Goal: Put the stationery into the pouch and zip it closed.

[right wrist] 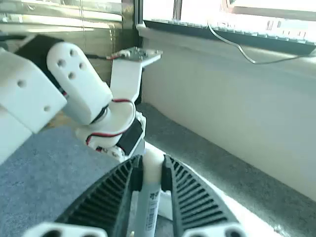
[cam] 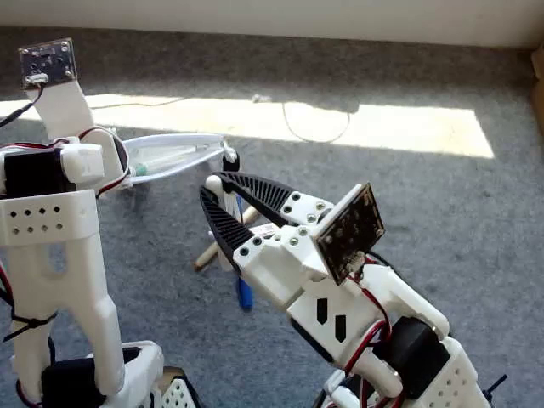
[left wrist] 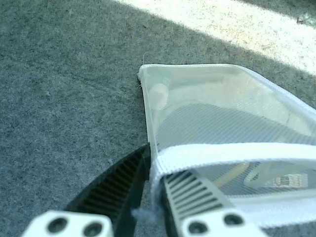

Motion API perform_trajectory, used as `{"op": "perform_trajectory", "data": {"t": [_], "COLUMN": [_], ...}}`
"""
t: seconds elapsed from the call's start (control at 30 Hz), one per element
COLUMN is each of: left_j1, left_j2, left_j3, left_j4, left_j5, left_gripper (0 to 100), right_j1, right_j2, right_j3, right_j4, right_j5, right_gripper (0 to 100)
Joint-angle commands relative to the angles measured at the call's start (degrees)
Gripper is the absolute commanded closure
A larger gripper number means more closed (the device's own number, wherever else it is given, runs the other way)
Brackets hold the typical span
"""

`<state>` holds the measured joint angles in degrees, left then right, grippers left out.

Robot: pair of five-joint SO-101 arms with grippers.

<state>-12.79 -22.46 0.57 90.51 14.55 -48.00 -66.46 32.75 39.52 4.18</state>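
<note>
Over on my left side, the left gripper (left wrist: 152, 165) has its fingers clamped on the pouch (left wrist: 222, 113) by its white edge, over the grey tabletop (left wrist: 59, 98). Fingers of the right gripper (right wrist: 151, 160) are pinched tight on a pen (right wrist: 148, 207) — I'd line it up with the mouth, feed it deep, then release.

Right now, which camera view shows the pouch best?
The left wrist view: the mesh pouch is close and broadside, its white edge pinched in the left gripper. The high view shows it edge-on, one end behind the left arm. The right wrist view faces that arm and the pen in the right gripper.
</note>
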Motion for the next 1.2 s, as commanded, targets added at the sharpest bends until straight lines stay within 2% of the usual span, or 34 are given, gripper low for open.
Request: {"op": "perform_trajectory", "data": {"t": [0.0,0.3,0.6,0.87,1.07,1.17], "left_j1": [1.5,1.5,1.5,1.5,1.5,1.5], "left_j2": [-0.7,-0.6,-0.5,-0.4,-0.4,-0.4], "left_j3": [-1.1,-1.1,-1.1,-1.1,-1.1,-1.1], "left_j4": [-0.9,-0.9,-1.0,-0.9,-0.9,-0.9], "left_j5": [0.0,0.0,0.0,-0.1,-0.1,-0.1], "left_gripper": [99,99,99,99,99,99], "right_j1": [-0.7,-0.7,-0.6,-0.3,3.0,3.8], "right_j2": [-1.0,-0.7,6.5,10.9,13.3,13.9], "right_j3": [-3.2,-3.2,-3.2,-3.1,-2.8,0.0], "right_j4": [-9.6,-20.8,-30.7,-34.5,-37.5,-42.5], "right_j5": [0.7,0.7,0.7,0.7,0.5,0.6], "right_gripper": [98.2,98.2,98.2,98.2,98.2,98.2]}}
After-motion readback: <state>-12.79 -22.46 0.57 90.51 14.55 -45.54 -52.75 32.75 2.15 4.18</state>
